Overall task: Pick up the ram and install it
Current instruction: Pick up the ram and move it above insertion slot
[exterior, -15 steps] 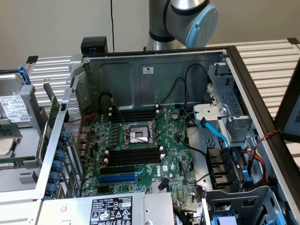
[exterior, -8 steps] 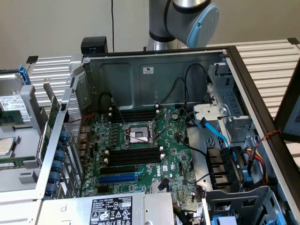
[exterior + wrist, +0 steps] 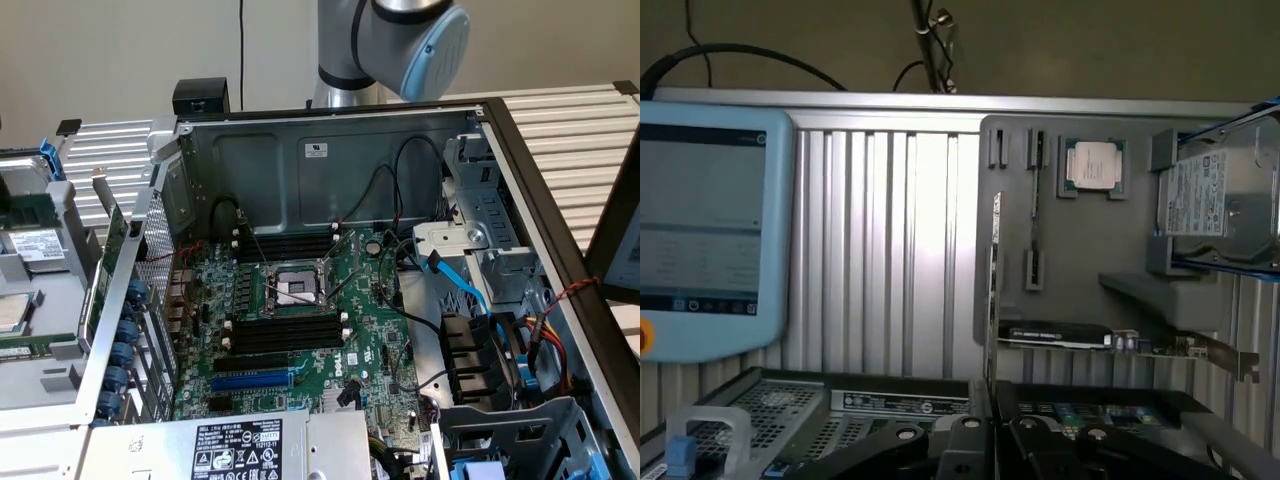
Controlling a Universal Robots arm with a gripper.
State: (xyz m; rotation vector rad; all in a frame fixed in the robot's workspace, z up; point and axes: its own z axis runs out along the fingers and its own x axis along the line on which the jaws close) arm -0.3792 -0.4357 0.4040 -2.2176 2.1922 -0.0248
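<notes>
Holding: the gripper [image 3: 992, 425] has its jaws drawn almost together on what I take to be the ram stick [image 3: 994, 290], a long thin circuit board seen edge-on as a narrow pale strip rising from between the black fingers; its green face and chips are turned away, so I name it as a judgement.
Ram position: the stick is lifted in the air, clear of the grey moulded parts tray [image 3: 1080, 250] behind it, which carries a square silver processor chip [image 3: 1095, 163] and a silver hard drive [image 3: 1220, 205].
Other surroundings: a light-blue teach pendant with a grey screen [image 3: 710, 230] lies on the ribbed aluminium table [image 3: 890, 230].
Destination: the open grey steel computer case [image 3: 330, 150] holds the green motherboard [image 3: 375, 320], with long black memory slots [image 3: 285, 330] lying between the silver processor socket [image 3: 295, 288] and the blue expansion slot [image 3: 250, 380]; a second bank of black slots [image 3: 285, 245] lies on the socket's far side.
Step in hand: pick-up looks done; the stick is being carried and is not yet at the board.
Slots: all look empty.
Seating demands: the stick's long edge must be parallel to a slot, directly above it, notch matched, end latches open and the push straight.
Risk: loose black cables [image 3: 400, 250] beside the slots could snag.
</notes>
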